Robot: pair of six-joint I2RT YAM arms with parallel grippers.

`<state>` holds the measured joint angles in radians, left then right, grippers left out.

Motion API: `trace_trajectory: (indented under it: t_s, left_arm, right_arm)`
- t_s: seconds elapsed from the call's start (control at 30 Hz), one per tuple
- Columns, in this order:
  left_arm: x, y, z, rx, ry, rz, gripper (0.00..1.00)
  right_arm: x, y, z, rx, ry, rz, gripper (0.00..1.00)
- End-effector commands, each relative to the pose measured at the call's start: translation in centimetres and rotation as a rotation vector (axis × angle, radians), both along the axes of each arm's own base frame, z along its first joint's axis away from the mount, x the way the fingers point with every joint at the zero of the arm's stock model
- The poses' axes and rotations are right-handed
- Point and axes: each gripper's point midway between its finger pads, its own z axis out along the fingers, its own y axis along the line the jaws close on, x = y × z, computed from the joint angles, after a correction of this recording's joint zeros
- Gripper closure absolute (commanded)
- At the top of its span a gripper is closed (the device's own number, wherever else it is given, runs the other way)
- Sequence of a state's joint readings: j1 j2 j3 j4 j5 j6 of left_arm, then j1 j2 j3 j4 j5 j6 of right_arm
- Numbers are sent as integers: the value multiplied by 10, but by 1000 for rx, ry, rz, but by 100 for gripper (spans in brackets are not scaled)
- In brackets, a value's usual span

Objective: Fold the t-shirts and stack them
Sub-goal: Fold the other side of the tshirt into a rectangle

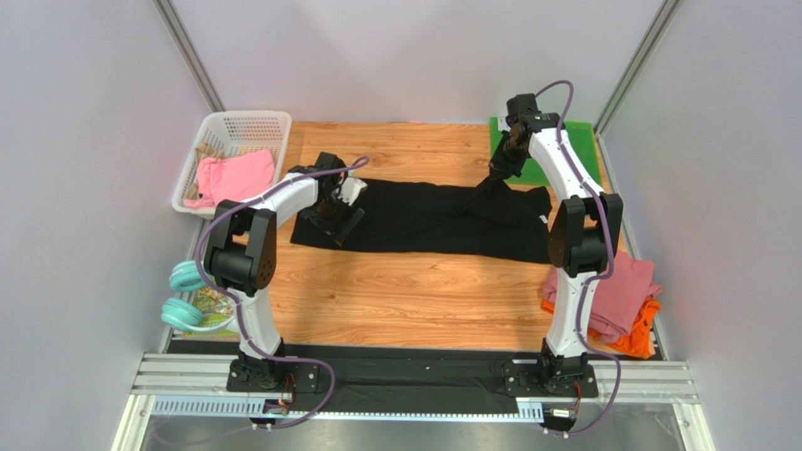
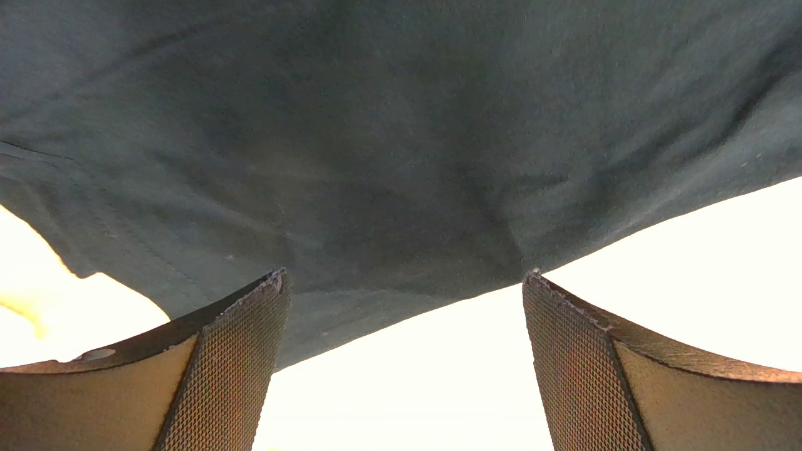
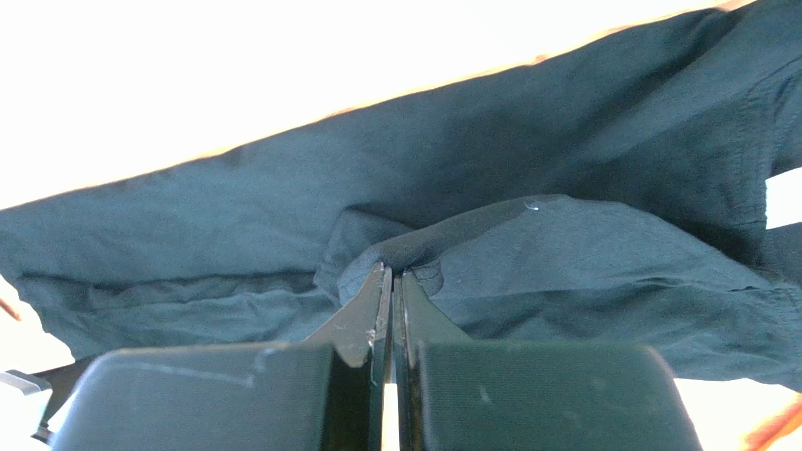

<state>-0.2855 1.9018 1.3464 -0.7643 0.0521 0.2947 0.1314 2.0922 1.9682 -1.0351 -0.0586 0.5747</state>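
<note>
The black t-shirt [image 1: 424,218] lies spread as a long flat band across the middle of the wooden table [image 1: 405,301]. The left gripper [image 1: 341,224] hangs over the shirt's left end with its jaws wide apart and nothing between them. The left wrist view shows the shirt's near hem running between the two textured pads [image 2: 226,366], though it does not show whether they touch the cloth. At the shirt's far right edge, the right gripper [image 1: 491,180] has its jaws pressed together on a pinch of the black fabric, drawing it up into a small peak. The green mat [image 1: 579,141] lies just beyond that end. On the near side of the shirt's right end, the dusty-pink t-shirt [image 1: 617,287] rests folded on the orange t-shirt [image 1: 640,338]. Beyond the shirt's left end stands a white basket [image 1: 235,122] holding a pink garment [image 1: 231,177].
</note>
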Motion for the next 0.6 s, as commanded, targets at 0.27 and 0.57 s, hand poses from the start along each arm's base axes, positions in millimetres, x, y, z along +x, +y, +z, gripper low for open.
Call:
trace_trajectory:
  t_s: [0.27, 0.57]
  left_arm:
    - [-5, -2, 9, -37, -16, -7, 3]
    - [-13, -3, 11, -51, 2, -5, 3]
  right_arm:
    - [44, -50, 4, -86, -83, -110, 100]
    - [67, -56, -8, -127, -105, -105, 92]
